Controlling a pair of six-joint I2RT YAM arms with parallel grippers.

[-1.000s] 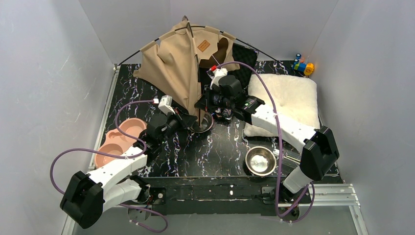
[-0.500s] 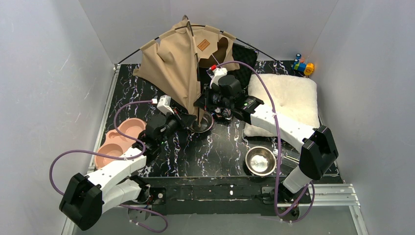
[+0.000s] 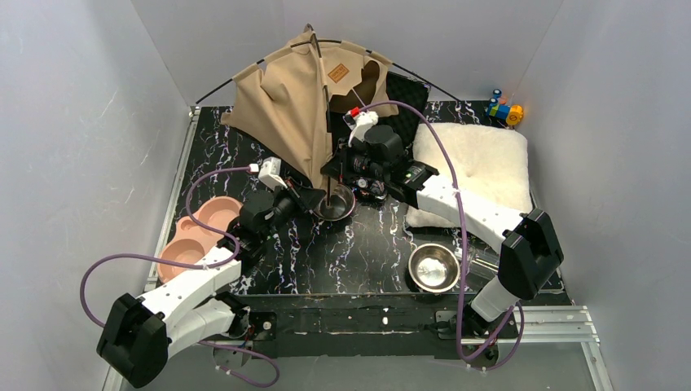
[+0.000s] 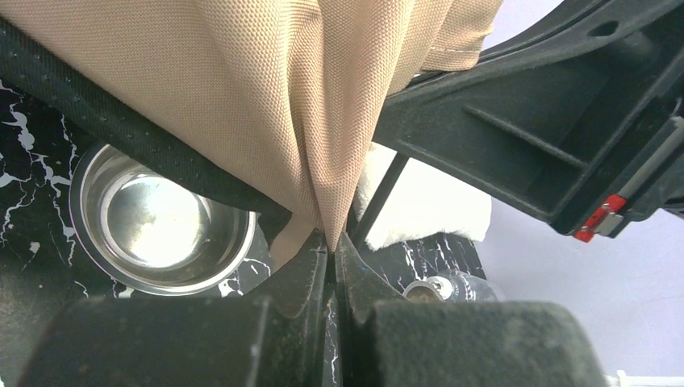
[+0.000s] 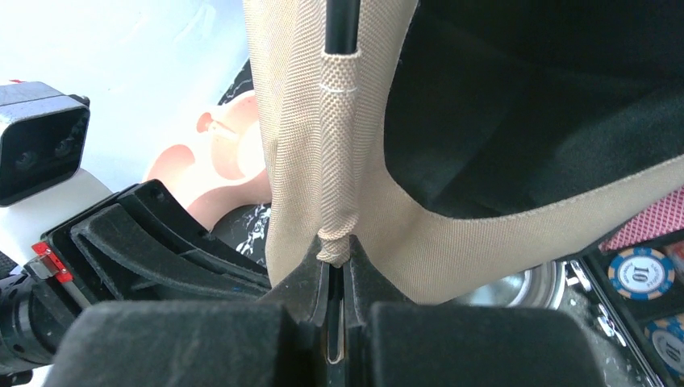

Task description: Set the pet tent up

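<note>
At the back of the black marbled table (image 3: pixel 371 244), the pet tent (image 3: pixel 289 106) is standing half raised. Its tan cloth is hanging in folds from a peak near the rear wall and narrowing to a point at the front. A brown label patch (image 3: pixel 339 76) is showing near the top, beside the dark entrance.

The left gripper (image 4: pixel 331 248) is pinching a gathered fold of the tent's lower cloth, its jaws closed tight on the fabric. The right gripper (image 5: pixel 335 262) is clamping the bottom end of a stitched sleeve (image 5: pixel 337 161) on the tent, jaws closed on it. A black pole (image 5: pixel 341 20) is entering that sleeve from above. The two grippers are meeting just beside each other at the tent's low front point.

A steel bowl (image 4: pixel 153 222) is sitting right under that point. A second steel bowl (image 3: pixel 433 267) is resting nearer the arm bases, on the right. A pink double dish (image 3: pixel 200 232) is lying at the table's left edge, a white cushion (image 3: pixel 481 159) is lying to the tent's right, and a small colourful toy (image 3: pixel 505 110) is sitting in the far right corner.
</note>
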